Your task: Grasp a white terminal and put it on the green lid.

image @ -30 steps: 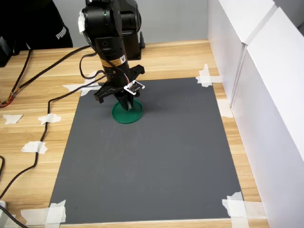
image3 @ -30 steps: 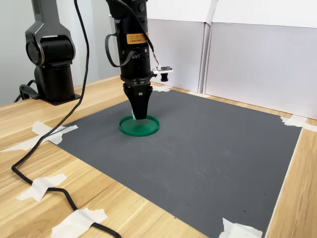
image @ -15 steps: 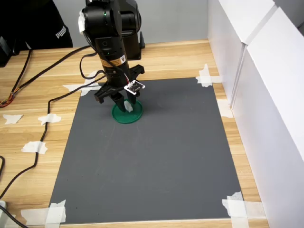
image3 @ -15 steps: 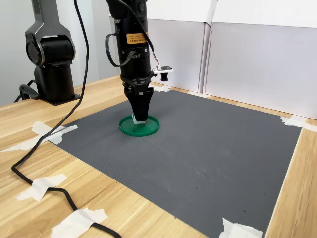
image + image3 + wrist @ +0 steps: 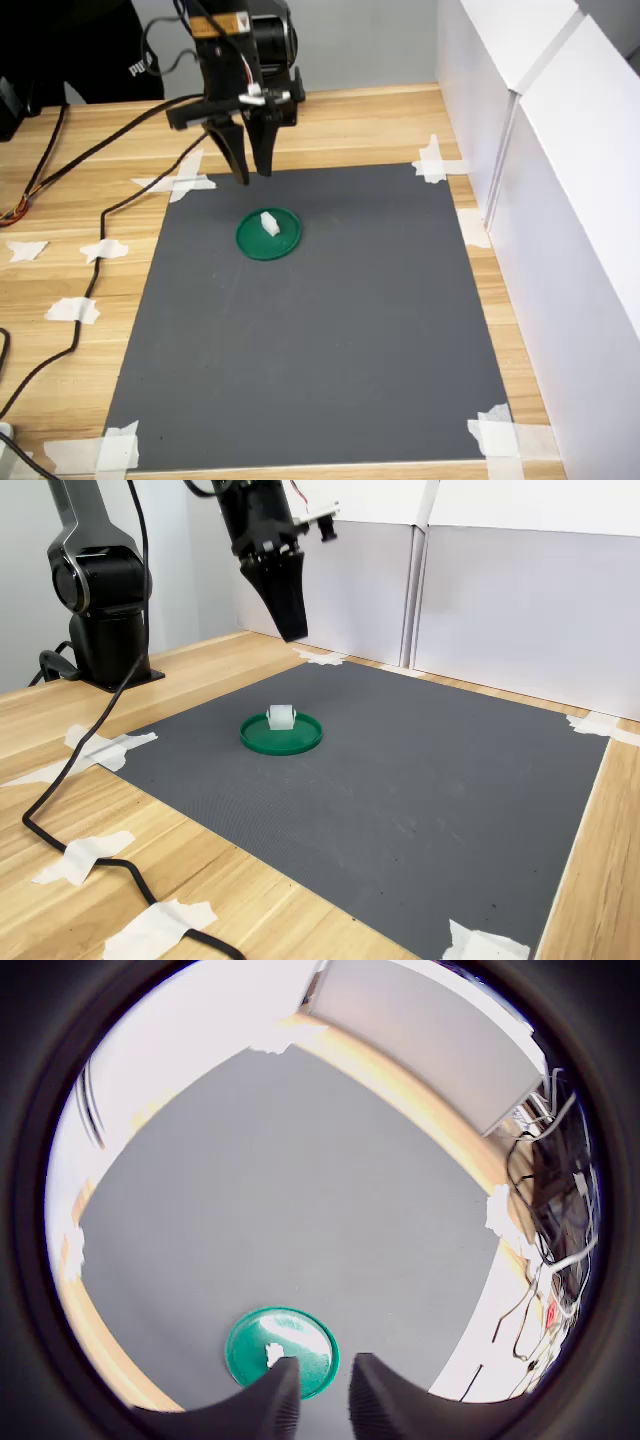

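In the second exterior view you see the white terminal (image 5: pixel 281 717) sitting on the green lid (image 5: pixel 281 738), which lies flat on the grey mat (image 5: pixel 400 790) covering your wooden tabletop (image 5: pixel 120 880). Your claw (image 5: pixel 291 632) hangs well above it, fingers pointing down and holding nothing.

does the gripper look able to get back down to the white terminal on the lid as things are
Probably yes. The gripper hangs open above the mat, beside the green lid, and the white terminal sits exposed on it with nothing over or beside it in both exterior views.
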{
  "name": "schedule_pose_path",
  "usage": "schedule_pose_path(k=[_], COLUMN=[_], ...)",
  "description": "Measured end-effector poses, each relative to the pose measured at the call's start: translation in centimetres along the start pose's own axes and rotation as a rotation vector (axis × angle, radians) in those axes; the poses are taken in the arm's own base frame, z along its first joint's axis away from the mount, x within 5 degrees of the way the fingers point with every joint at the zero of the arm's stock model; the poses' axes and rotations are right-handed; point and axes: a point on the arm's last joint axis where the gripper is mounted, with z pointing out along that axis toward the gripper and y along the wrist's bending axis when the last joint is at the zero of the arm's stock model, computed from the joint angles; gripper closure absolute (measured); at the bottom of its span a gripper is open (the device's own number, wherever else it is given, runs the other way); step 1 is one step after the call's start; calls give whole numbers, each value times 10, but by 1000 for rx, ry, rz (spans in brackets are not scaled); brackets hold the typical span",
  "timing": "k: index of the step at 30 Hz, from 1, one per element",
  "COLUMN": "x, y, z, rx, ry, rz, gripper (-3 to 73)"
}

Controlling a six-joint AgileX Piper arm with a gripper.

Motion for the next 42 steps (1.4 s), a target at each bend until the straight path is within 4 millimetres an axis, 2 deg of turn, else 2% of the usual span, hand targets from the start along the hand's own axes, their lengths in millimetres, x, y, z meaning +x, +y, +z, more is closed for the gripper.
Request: schedule_pose_path(k=[3, 5, 12, 17, 22, 32, 36, 42], x=[6, 11, 19, 28, 54, 113, 128, 137], y=[-5, -7, 3, 16, 37, 84, 94, 99], z=[-28, -46, -93, -111, -108, -83, -70, -60], rx=[59, 103, 159, 155, 173, 233, 246, 259], ry=[-72, -120, -283, -366, -403, -499, -488, -494], rz=[115, 185, 378, 536, 583, 566, 551, 544], gripper=[661, 693, 711, 711, 711, 711, 711, 711])
